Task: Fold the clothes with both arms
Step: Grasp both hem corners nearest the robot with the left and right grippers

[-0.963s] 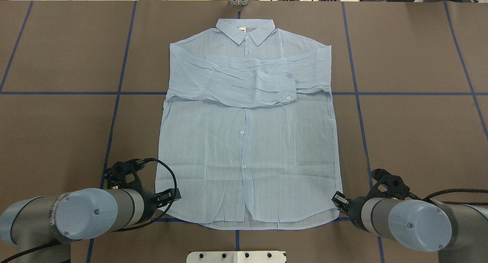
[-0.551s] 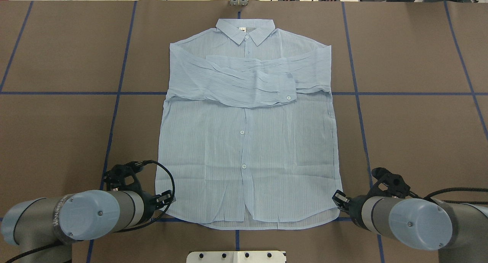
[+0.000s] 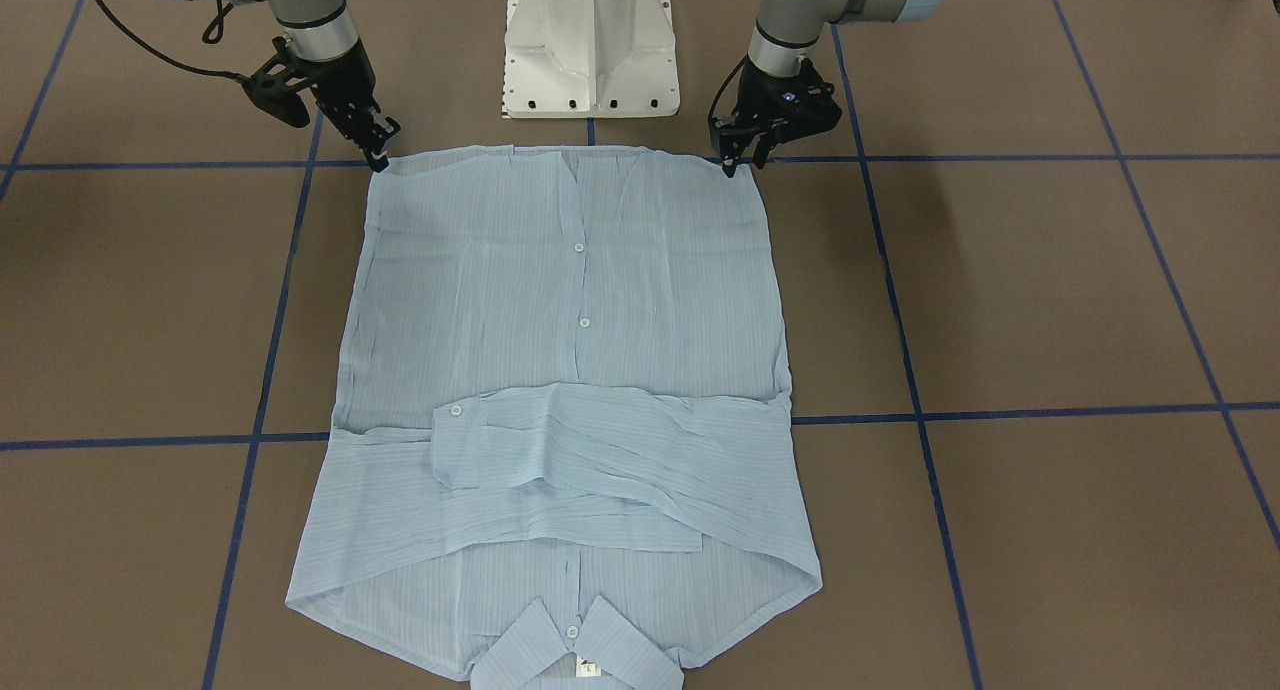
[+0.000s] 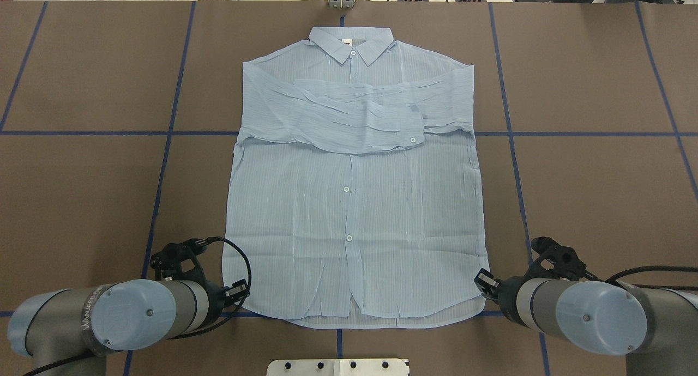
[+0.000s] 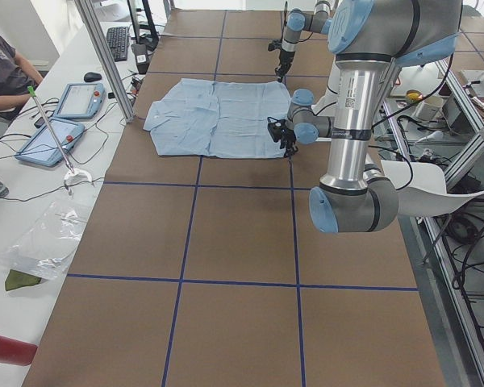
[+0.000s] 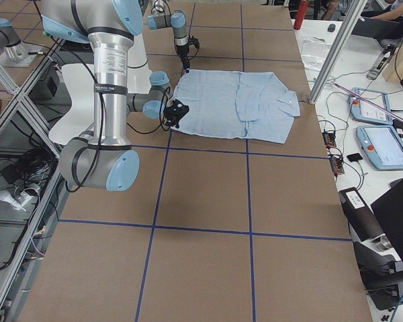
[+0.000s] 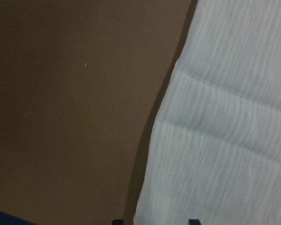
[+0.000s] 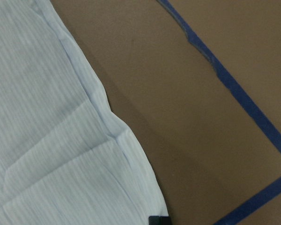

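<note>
Hovering at hem corners: left gripper (image 3: 740, 160) parted astride shirt (image 3: 570, 300) edge; right gripper (image 3: 380, 156) shut, hold on cloth unclear. Shirt runs lengthwise straight ahead of both, equally near.

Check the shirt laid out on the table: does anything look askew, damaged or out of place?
Nothing is damaged or spilled. The pale-blue shirt lies flat, front up, collar away from the robot. Only the folded sleeves look untidy: they cross the chest rumpled and on a slant rather than square.

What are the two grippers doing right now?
Left gripper: open, astride the edge of the shirt.
Right gripper: looks closed at its hem corner; hold on cloth unclear.
</note>
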Action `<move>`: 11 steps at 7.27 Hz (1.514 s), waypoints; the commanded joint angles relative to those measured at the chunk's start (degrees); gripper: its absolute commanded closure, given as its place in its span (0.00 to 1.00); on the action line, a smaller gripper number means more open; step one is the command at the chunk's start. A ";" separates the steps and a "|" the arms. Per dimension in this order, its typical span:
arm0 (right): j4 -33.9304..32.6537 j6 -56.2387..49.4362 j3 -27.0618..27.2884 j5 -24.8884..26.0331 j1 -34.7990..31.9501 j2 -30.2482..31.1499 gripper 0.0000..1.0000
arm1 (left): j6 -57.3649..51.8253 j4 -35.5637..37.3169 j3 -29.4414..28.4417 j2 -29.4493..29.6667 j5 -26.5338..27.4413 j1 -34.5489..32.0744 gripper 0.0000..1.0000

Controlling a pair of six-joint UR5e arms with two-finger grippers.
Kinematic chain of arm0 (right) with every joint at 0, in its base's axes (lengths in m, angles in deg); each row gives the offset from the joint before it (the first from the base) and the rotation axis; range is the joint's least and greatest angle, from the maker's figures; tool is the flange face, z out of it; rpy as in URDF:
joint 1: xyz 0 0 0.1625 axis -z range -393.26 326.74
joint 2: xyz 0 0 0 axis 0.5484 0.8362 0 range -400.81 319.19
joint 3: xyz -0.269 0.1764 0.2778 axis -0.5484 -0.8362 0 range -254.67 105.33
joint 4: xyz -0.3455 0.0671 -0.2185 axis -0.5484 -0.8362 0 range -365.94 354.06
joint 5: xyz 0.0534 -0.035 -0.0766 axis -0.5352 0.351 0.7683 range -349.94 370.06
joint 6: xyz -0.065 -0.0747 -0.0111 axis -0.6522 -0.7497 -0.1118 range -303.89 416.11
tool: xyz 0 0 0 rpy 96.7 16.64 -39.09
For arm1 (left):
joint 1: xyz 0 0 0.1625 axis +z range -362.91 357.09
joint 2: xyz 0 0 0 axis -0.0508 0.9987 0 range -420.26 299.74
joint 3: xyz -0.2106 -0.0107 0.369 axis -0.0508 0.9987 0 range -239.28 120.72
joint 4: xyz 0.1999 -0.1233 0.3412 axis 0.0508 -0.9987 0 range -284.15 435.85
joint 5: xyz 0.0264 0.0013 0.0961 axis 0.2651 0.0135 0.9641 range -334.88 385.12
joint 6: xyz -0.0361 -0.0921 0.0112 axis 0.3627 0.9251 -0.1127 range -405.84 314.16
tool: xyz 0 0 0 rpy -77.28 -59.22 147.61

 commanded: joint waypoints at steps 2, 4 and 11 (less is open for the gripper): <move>0.00 0.00 0.09 0.00 -0.58 0.09 1.00 | 0.17 0.00 -0.26 -0.09 0.01 0.37 0.96; 0.00 -0.09 0.35 -0.09 -0.85 0.35 1.00 | 0.17 0.26 -0.26 -0.36 -0.08 0.37 1.00; 0.17 0.00 8.33 -2.28 0.82 7.81 1.00 | 6.02 8.43 11.06 -1.41 -5.00 1.50 1.00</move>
